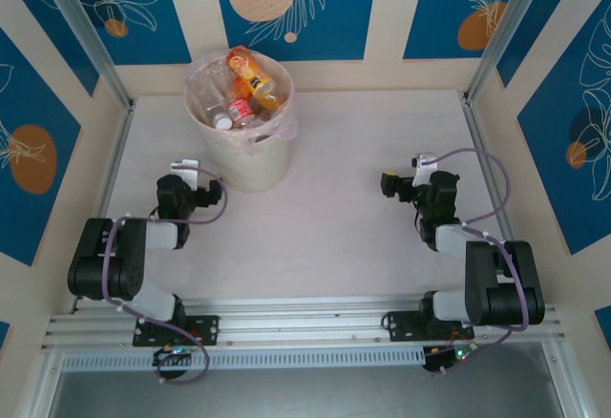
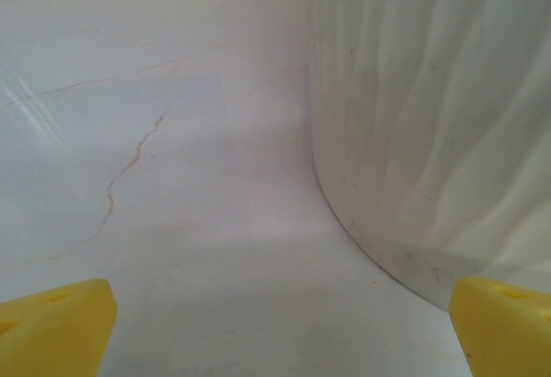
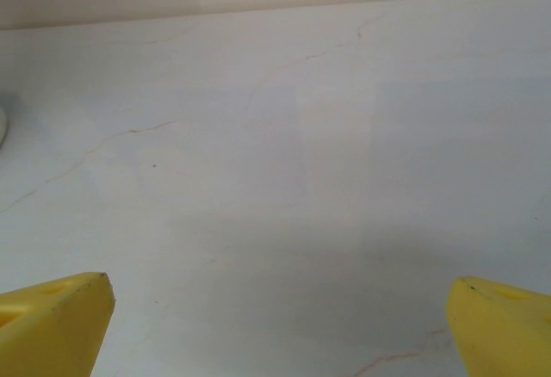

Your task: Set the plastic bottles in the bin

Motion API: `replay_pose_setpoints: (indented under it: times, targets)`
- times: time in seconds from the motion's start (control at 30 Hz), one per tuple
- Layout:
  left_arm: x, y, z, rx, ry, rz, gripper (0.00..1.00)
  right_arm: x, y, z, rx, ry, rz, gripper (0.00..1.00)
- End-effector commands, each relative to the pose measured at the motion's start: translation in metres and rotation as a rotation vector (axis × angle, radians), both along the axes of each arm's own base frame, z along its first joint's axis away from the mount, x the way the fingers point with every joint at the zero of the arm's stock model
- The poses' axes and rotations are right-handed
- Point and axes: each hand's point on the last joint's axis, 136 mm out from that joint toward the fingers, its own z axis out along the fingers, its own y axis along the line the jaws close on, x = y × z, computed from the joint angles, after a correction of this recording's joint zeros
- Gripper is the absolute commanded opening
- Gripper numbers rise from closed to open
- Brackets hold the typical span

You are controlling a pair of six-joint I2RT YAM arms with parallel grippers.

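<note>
With the plastic bottles (image 1: 250,86) in the bin (image 1: 244,166), we should ease the left gripper (image 2: 280,312) and right gripper (image 3: 280,299), fingers spread and empty, away.

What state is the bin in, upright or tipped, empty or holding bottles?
Upright, holding bottles: the bin stands on its base, mouth upward, with several plastic bottles piled inside.

One bin (image 1: 250,165). At least three plastic bottles (image 1: 254,78) inside, too jumbled to count. One left end effector (image 2: 281,312), one right end effector (image 3: 280,312). One table (image 1: 344,213).
</note>
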Motion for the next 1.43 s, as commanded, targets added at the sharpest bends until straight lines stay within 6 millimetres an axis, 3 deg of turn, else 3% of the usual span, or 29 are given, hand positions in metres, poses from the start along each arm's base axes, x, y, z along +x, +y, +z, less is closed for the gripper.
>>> replay_pose_setpoints:
  times: [0.0, 0.33, 0.47, 1.4]
  targets:
    - [-0.001, -0.006, 0.002, 0.001, -0.02, -0.03, 1.0, 0.001, 0.006, 0.009, 0.015, -0.046, 0.038, 0.99]
    - [0.0, -0.006, 0.003, 0.001, -0.022, -0.031, 1.0, 0.012, 0.02, -0.016, -0.017, -0.068, 0.092, 0.99]
    - [-0.001, -0.006, 0.002, 0.003, -0.021, -0.029, 1.0, 0.022, 0.0, -0.023, 0.009, 0.013, -0.016, 0.99]
    - [0.0, -0.007, 0.002, 0.009, -0.019, -0.03, 1.0, 0.022, -0.001, -0.021, 0.001, 0.002, -0.03, 0.99]
